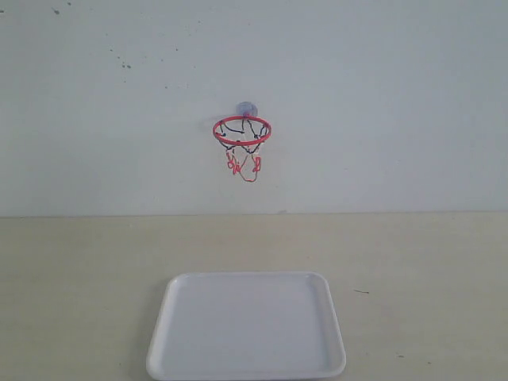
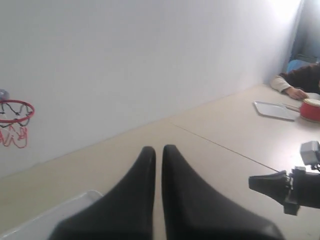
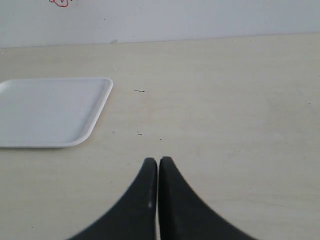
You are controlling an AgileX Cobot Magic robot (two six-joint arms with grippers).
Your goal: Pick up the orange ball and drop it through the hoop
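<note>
Currently left gripper (image 2: 158, 150) and right gripper (image 3: 158, 161) jaws press together, empty; no orange ball visible; hoop (image 1: 242, 129) upper centre, white tray (image 1: 246, 325) below; likely spread jaws before reaching

Exterior view faces the wall (image 1: 381, 95); left wrist view shares its hoop (image 1: 241, 144).

We count one hoop (image 1: 242, 129), one white tray (image 1: 246, 333) on the tabletop (image 1: 429, 262) below the hoop, two claws, left claw (image 2: 158, 150) and right claw (image 3: 158, 161), and one red container (image 2: 311, 109).
</note>
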